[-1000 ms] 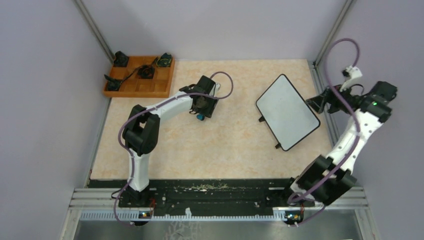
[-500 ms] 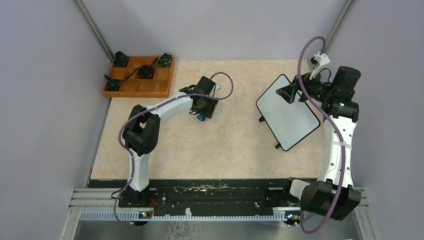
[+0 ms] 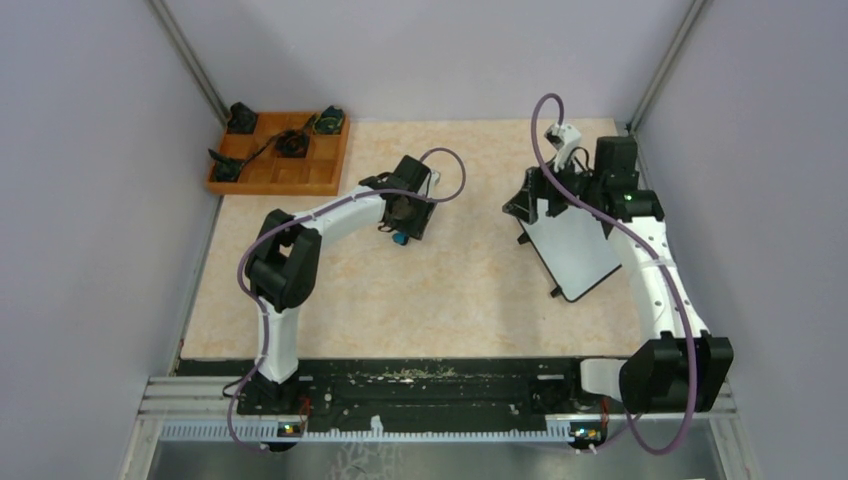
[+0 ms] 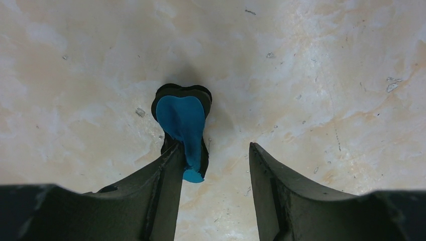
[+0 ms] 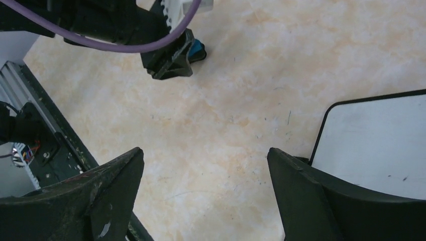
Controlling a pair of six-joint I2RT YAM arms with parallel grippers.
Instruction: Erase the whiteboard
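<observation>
Whiteboard [image 3: 577, 255] partly under wide-open right gripper [image 5: 205, 153]; blue eraser [image 4: 182, 120] beside parted left gripper [image 4: 216, 148].

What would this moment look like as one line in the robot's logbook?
left gripper: open, blue-and-black block beside one finger | right gripper: open wide, above edge of whiteboard

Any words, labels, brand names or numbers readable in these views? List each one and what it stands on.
None can be read.
The whiteboard shows only a couple of tiny specks, no legible writing.
The wooden tray and its contents are too small to show any lettering.
</observation>
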